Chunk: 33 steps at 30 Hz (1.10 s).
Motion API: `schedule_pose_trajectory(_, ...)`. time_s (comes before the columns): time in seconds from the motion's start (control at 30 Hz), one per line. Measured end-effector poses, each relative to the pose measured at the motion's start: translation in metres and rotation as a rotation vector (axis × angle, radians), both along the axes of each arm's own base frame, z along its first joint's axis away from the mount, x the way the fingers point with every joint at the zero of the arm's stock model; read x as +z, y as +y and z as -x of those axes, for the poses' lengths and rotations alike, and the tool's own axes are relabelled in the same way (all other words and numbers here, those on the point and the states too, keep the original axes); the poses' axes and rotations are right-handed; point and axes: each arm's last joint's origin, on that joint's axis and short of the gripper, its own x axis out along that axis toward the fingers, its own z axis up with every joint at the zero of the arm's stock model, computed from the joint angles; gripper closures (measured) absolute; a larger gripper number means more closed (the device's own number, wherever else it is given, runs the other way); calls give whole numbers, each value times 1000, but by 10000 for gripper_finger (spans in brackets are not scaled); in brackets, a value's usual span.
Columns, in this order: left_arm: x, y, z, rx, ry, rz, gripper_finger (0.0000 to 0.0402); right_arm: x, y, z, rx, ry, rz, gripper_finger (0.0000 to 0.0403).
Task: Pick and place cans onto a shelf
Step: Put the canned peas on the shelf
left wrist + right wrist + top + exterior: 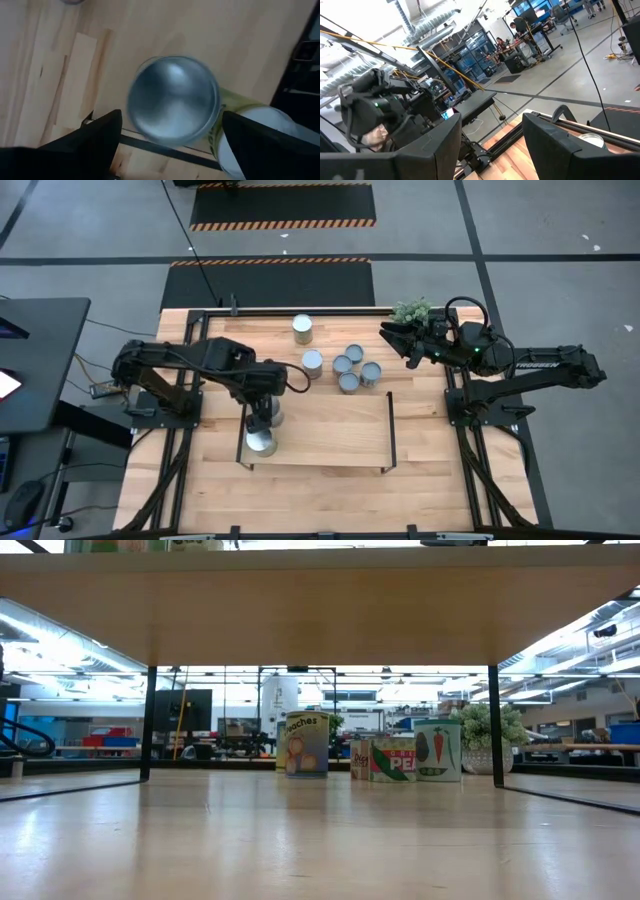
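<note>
The shelf (330, 430) is a light-wood board with black rails at its short sides. Two silvery cans stand upright on the shelf's left end. My left gripper (262, 423) hovers just above one of them, open. In the left wrist view that can's round top (173, 100) shows between my fingers (100, 140), which stand either side of it without touching. Several more cans (350, 368) stand on the tabletop beyond the shelf. My right gripper (396, 345) is open and empty by the far right, next to the plant.
A small green plant (412, 310) stands at the table's far right, close to my right gripper. Two single cans (302, 328) (312, 363) stand left of the cluster. A yellow-green labelled can (245, 112) shows beside the other shelf can. The shelf's middle and right parts are bare.
</note>
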Motion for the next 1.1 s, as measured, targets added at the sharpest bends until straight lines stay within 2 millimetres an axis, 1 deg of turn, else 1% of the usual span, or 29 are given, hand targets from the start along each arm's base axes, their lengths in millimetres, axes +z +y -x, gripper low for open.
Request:
schedule_pose_trajectory(0.13,12,10,1,9,-40,-6,53,0,0,0,-1,2,4,186)
schedule_pose_trajectory(0.23,14,19,-2,0,-68,-23,53,0,0,0,-1,2,4,186)
schedule_pose_trajectory(0.3,14,25,-8,0,-108,-29,53,0,0,0,-1,2,4,186)
schedule_pose_trajectory(0.37,14,30,-18,4,-163,-19,53,0,0,-1,-1,3,2,186)
schedule_pose_trajectory(0.47,7,32,-33,-28,-188,-18,53,-1,0,-2,0,3,-5,186)
schedule_pose_trajectory(0.63,-13,30,-49,-124,-103,-6,54,-2,0,-3,1,5,-11,186)
schedule_pose_trajectory(0.7,-18,29,-51,-147,-77,2,54,-2,0,-4,1,3,-11,186)
schedule_pose_trajectory(0.8,-21,29,-50,-176,-35,-15,54,-2,0,-4,1,4,-11,186)
schedule_pose_trajectory(0.93,-22,28,-45,-215,11,-89,54,-2,0,-4,1,4,-11,186)
schedule_pose_trajectory(1.1,-22,27,-42,-225,40,-79,54,-2,0,-4,0,4,-9,186)
